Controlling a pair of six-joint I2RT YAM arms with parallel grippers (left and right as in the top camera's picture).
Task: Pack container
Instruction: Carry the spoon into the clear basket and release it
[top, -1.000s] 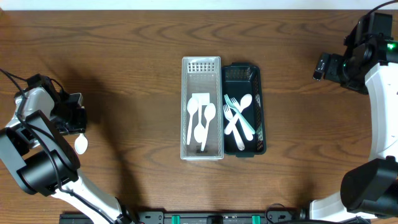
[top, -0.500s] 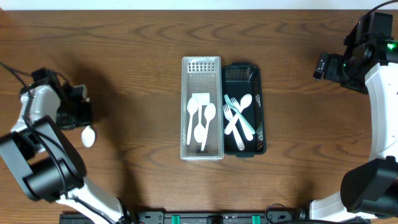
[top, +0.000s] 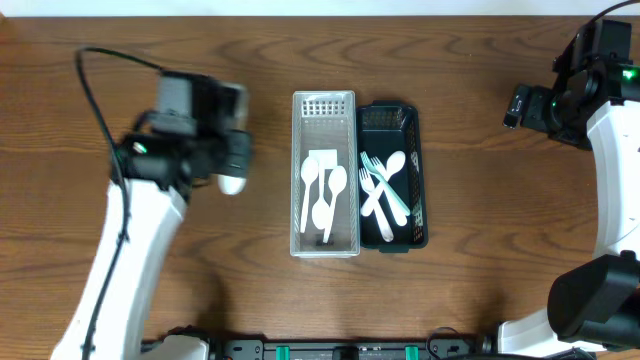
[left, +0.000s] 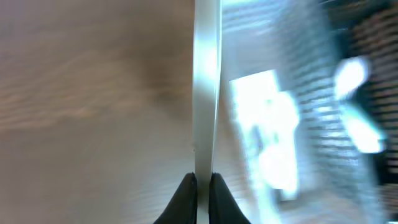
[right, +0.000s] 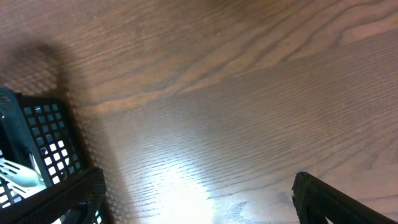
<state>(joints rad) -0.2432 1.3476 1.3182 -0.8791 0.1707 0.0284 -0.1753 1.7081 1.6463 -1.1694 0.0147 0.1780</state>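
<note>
Packing looks well along: the clear rectangular plastic tray (top: 325, 102) holds three white plastic spoons (top: 322, 195), and the black mesh basket (top: 388, 118) touching its right side holds mixed white cutlery (top: 383, 192). The left gripper (top: 232, 160), clamped on a fourth white spoon (top: 232, 183), hovers just left of the tray, the spoon not yet placed. The right gripper (right: 196, 202), well right of the tray, has its fingers spread apart

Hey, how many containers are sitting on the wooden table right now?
2. A clear plastic rectangular tray lies at the centre of the overhead view. A black plastic mesh basket sits flush against its right side. No others are visible, and nothing seems to hide one.
</note>
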